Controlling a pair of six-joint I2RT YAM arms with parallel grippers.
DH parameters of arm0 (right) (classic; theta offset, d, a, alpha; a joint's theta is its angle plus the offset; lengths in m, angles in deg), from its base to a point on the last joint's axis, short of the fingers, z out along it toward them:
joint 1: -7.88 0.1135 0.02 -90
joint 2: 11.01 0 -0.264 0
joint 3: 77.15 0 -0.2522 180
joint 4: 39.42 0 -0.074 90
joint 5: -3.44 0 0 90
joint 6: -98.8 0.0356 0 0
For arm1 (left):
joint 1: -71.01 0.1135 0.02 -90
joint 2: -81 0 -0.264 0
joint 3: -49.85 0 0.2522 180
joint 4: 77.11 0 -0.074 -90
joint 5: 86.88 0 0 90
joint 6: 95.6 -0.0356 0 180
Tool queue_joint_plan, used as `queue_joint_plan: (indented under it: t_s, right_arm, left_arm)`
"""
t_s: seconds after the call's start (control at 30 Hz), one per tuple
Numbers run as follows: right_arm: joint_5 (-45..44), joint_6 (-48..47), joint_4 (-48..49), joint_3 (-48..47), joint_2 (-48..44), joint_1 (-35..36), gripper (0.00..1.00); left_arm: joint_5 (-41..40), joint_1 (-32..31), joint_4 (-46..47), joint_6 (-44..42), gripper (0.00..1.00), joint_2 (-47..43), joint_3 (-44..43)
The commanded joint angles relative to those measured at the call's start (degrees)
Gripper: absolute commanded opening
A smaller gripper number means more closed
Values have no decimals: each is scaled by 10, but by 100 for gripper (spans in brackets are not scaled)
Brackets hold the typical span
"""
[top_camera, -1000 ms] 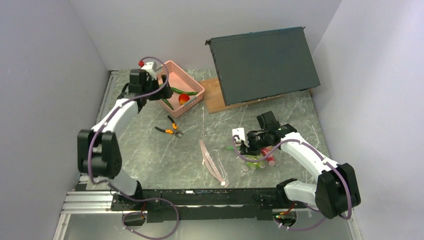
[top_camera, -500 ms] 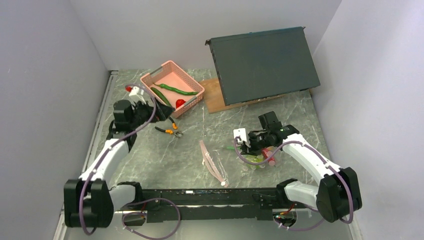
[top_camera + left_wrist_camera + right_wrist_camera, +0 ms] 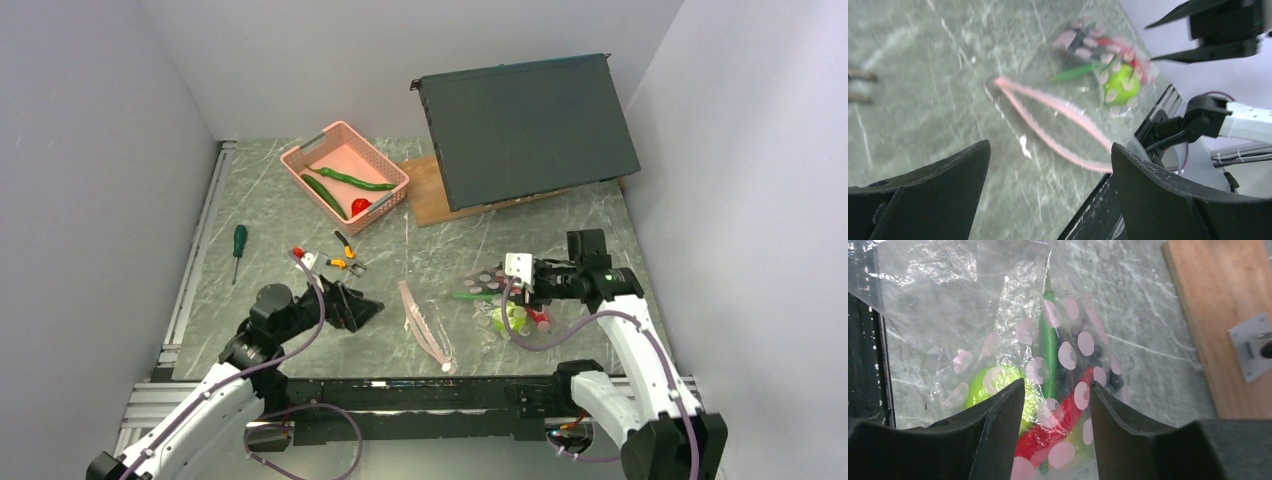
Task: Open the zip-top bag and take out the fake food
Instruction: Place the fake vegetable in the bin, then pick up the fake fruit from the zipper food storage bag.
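Lying left of zip-top bag [image 3: 470, 300]: pliers [image 3: 338, 262]

Grey marble-look desk [image 3: 570, 235] was boxed in by plain pale walls [image 3: 300, 60], dark panel [image 3: 528, 125] propped on a wooden board [image 3: 425, 190] at back.

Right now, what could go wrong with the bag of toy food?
The right tool hangs open over the fake food, so closing may pinch the red piece, not plastic. The zip-top bag has its zip strip ending near the table edge; the open left tool might drag it off.
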Motion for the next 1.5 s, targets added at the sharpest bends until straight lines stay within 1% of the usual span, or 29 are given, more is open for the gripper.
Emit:
queue_joint_plan:
  t_s: [0.0,0.13,0.23,0.3,0.47,0.63,0.73,0.87,1.03,1.13,1.23,1.33,1.37,1.47]
  right_arm:
    - [7,-44,-55,7,-57,-5,54]
    - [-42,-46,-121,5,-90,-5,54]
    - [-74,-64,-150,14,-121,-5,56]
    - [-90,-80,-164,19,-115,-5,56]
    - [-114,-126,-156,36,-100,-5,56]
    - [-148,-175,-140,51,-75,-5,55]
    - [-159,-206,-132,63,-67,-4,54]
    - [-179,-216,-103,77,-61,-4,52]
    - [-189,-219,-83,84,-45,-2,43]
    - [-190,-222,-74,90,-42,1,39]
    - [-188,-221,-71,94,-31,9,32]
    - [-185,-211,-64,99,-16,25,25]
    - [-183,-205,-61,99,-10,34,21]
    - [-177,-180,-52,100,7,71,15]
  left_arm:
    - [-60,-38,-16,36,94,-43,35]
    - [-48,-47,-15,36,93,-69,47]
    - [-33,-53,-1,46,92,-73,58]
    - [-23,-58,25,55,90,-69,70]
    - [-21,-85,51,60,86,-50,74]
    - [-26,-111,83,64,77,-30,78]
    - [-23,-120,122,72,72,6,85]
    - [-17,-142,177,85,70,59,84]
    - [-38,-187,224,91,72,107,72]
    - [-42,-206,269,103,74,143,67]
    - [-47,-230,312,111,75,181,60]
    - [-59,-254,330,113,77,220,44]
    - [-64,-261,335,113,79,232,39]
    - [-72,-281,357,116,81,277,25]
